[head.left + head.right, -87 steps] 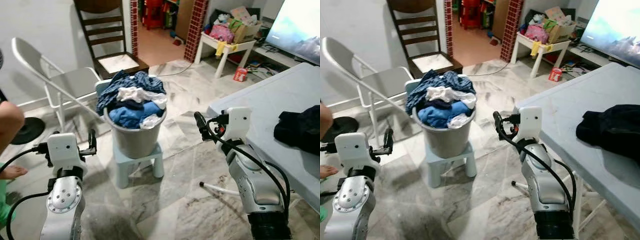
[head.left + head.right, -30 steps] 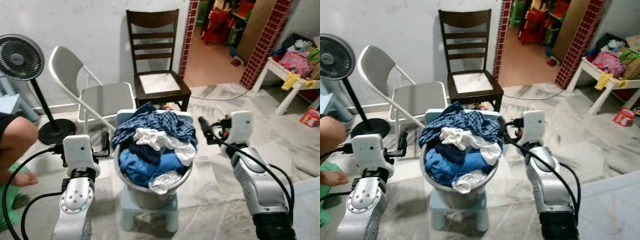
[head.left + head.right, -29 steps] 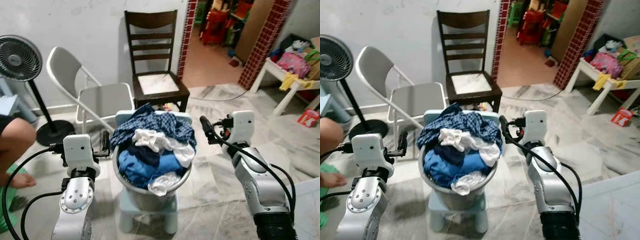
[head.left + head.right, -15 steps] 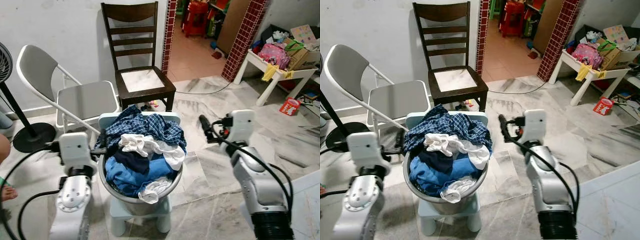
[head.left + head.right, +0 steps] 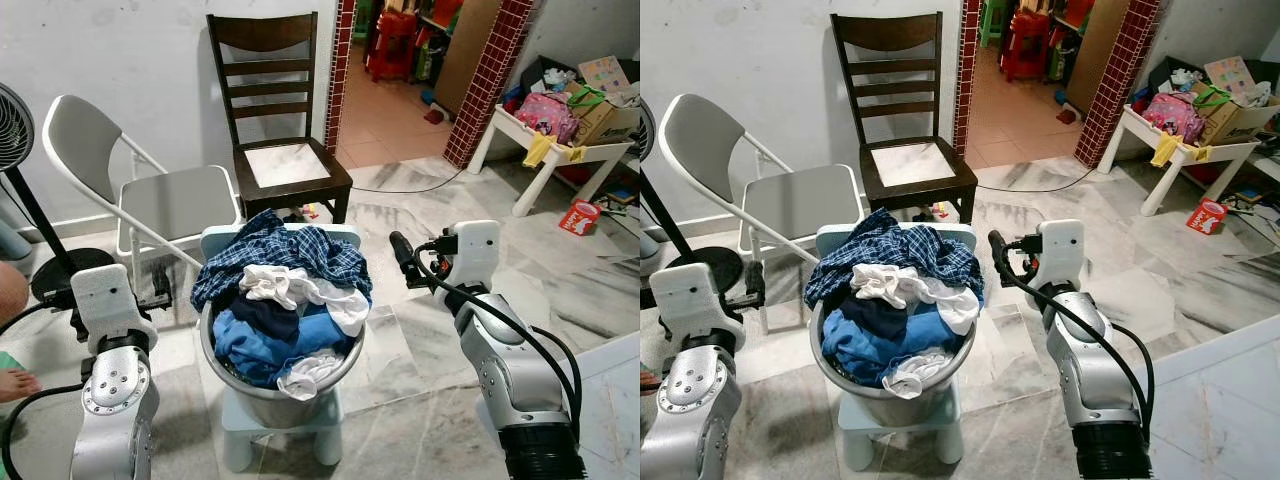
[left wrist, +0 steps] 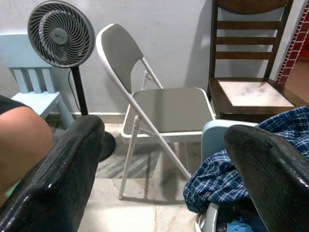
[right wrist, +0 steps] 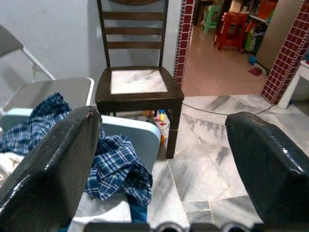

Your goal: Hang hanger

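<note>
Left of the laundry bucket [image 5: 280,375], the left gripper [image 6: 164,159] hung with fingers spread, empty; its wrist view caught a fan [image 6: 60,34] and folding chair [image 5: 150,190]. Right of the bucket, over bare marble floor [image 5: 400,340], the right gripper [image 7: 159,159] was likewise spread. No hanger could be made out.

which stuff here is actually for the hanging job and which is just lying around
For the job:
laundry bucket, heaped with clothes
left gripper, empty
right gripper, empty
No hanger can be made out.

Lying about:
wooden chair
folding chair
standing fan
pale blue stool, under the bucket
white side table
</note>
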Controlling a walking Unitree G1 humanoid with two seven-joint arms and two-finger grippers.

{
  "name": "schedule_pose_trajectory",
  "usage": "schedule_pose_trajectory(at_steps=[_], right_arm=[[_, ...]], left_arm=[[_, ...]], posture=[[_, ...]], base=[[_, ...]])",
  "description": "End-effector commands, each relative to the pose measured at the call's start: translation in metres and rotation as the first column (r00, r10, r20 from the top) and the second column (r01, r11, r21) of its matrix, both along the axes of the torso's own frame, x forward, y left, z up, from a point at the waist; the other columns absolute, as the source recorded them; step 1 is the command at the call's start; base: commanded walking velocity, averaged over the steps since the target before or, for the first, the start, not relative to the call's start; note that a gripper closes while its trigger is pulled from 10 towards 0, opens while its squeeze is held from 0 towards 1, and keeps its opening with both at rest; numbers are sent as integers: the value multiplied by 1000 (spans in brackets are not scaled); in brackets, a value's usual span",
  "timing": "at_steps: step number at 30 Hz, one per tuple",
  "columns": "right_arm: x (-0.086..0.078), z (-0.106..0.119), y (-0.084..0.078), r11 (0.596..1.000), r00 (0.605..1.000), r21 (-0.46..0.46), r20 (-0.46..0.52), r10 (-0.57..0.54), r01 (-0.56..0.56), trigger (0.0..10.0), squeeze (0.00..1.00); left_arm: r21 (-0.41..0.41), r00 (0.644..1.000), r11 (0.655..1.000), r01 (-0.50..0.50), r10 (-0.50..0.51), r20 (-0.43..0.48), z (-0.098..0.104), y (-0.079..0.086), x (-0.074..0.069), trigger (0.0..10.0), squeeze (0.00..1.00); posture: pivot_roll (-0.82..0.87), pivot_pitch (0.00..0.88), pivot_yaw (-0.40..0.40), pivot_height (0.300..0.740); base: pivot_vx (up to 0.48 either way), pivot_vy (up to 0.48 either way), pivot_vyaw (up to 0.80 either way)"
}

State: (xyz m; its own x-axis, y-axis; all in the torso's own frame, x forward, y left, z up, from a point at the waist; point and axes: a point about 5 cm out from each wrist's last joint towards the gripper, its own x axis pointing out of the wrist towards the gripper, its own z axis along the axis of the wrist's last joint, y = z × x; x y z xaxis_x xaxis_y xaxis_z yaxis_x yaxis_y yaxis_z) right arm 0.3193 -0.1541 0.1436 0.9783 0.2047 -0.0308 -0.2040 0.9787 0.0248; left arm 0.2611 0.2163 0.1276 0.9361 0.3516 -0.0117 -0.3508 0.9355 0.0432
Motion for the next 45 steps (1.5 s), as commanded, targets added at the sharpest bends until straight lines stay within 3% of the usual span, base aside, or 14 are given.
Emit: schedule_pose_trajectory(at_steps=[1, 6, 10, 15, 22, 39, 45], right_arm=[[1, 4, 4, 1000, 1000, -4, 15, 17, -17, 10000, 0], [0, 2, 5, 1000, 1000, 6, 10, 23, -23, 10000, 0], [-6, -3, 9, 995, 996, 44, -21, 89, -88, 10000, 0], [-8, -5, 5, 997, 997, 52, -30, 64, -63, 10000, 0], [-6, -3, 2, 999, 998, 23, -37, 47, -46, 10000, 0], [-6, -4, 4, 999, 998, 27, -38, 43, -42, 10000, 0], [-5, 1, 2, 999, 999, 28, -13, 40, -39, 10000, 0]], left_arm=[[2, 999, 1000, 17, -17, -42, -7, -2, -1, 10000, 0], [-15, 997, 999, 51, -52, -52, -12, -4, -1, 10000, 0], [-26, 997, 998, 62, -63, -38, -10, -3, 5, 10000, 0], [-54, 995, 994, 98, -99, -25, -7, -10, 9, 10000, 0], [-88, 988, 984, 152, -154, -15, -9, -29, 8, 10000, 0], [-74, 984, 982, 174, -172, 37, 1, -31, 8, 10000, 0], [-76, 980, 978, 193, -188, 60, 6, -36, 6, 10000, 0]], posture=[[10, 57, -77, 740], [11, 56, -79, 740], [-3, 61, -78, 740], [-9, 63, -76, 740], [-18, 64, -77, 740], [-12, 70, -76, 740], [-11, 66, -77, 740]], base=[[0, 0, 794], [0, 0, 784], [0, 0, 0], [0, 0, 0], [0, 0, -800], [0, 0, -791], [0, 0, 0]])
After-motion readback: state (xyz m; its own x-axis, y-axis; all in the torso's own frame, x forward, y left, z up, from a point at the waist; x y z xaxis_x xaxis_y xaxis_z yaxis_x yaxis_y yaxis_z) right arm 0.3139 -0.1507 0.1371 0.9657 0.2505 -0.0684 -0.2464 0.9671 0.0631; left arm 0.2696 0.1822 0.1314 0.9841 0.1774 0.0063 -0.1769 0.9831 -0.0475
